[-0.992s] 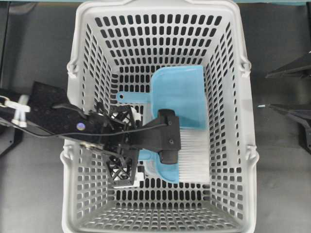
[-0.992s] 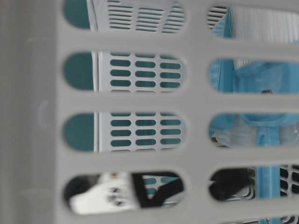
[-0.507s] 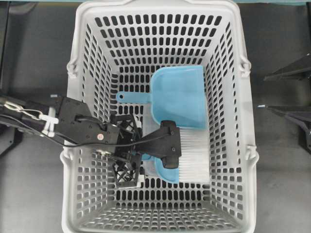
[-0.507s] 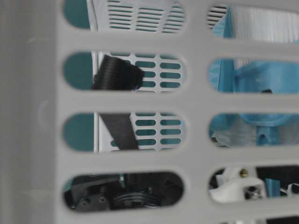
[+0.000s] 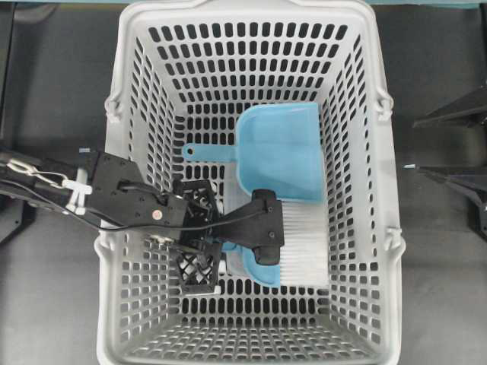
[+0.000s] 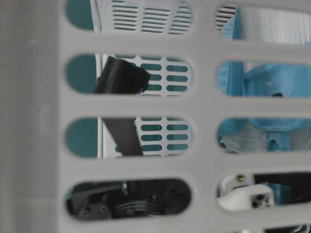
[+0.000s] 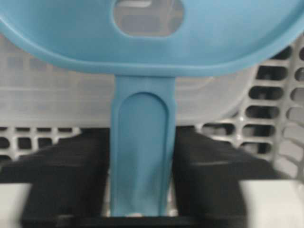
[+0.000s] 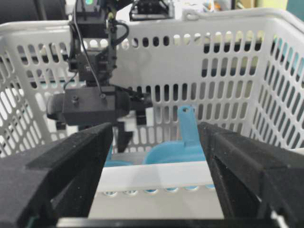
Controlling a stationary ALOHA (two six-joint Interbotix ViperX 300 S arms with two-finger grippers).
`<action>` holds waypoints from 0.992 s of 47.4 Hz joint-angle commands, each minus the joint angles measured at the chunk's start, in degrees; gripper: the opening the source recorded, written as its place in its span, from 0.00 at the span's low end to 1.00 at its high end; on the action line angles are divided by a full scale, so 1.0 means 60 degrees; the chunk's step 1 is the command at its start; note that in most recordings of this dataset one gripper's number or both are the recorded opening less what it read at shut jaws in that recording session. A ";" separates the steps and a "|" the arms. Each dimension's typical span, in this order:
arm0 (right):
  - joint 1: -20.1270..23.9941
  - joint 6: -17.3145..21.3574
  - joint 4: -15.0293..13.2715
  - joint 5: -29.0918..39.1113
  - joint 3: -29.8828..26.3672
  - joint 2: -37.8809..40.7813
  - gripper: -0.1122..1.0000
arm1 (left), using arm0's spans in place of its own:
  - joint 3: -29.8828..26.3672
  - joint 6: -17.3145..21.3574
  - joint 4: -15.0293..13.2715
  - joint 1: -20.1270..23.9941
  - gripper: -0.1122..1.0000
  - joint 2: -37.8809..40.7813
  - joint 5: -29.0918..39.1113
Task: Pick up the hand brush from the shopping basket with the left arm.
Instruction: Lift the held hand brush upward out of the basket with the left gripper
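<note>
Left gripper [image 7: 142, 209]: black fingers [image 7: 61, 185] flank the brush [image 5: 293, 247] handle on both sides — whether they already press it cannot be told. The brush lies on a clear plastic container in the basket [image 5: 114, 152], bristles beside the dustpan [image 5: 281, 152]. Judged light and rigid, smooth plastic and likely slippery; the narrow handle is the proper hold, the soft bristles would yield. Right gripper [image 8: 156, 175] — fingers wide apart, empty, outside the basket.

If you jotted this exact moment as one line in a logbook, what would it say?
left gripper: in shopping basket, fingers either side of hand brush handle | brush: on clear plastic container in basket, beside dustpan | right gripper: open, outside basket
</note>
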 commanded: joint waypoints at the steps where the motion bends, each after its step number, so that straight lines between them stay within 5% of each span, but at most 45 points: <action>1: -0.0029 0.0015 0.0044 -0.0088 -0.0088 0.0044 0.74 | -0.0117 -0.0015 0.0029 -0.0059 0.33 -0.0366 -0.0044; 18: -0.0029 0.0161 0.0044 -0.0103 -0.0044 0.0044 0.74 | -0.0396 -0.0015 0.0029 -0.0264 0.33 -0.0937 0.0234; 37: -0.0029 0.0337 0.0029 -0.0117 -0.0044 0.0029 0.74 | -0.3589 0.0103 0.0029 -0.0176 0.33 -0.2769 0.3296; 47: -0.0029 0.0337 0.0029 -0.0117 -0.0029 0.0015 0.74 | -0.3911 0.0586 0.0029 -0.0059 0.33 -0.2988 0.3428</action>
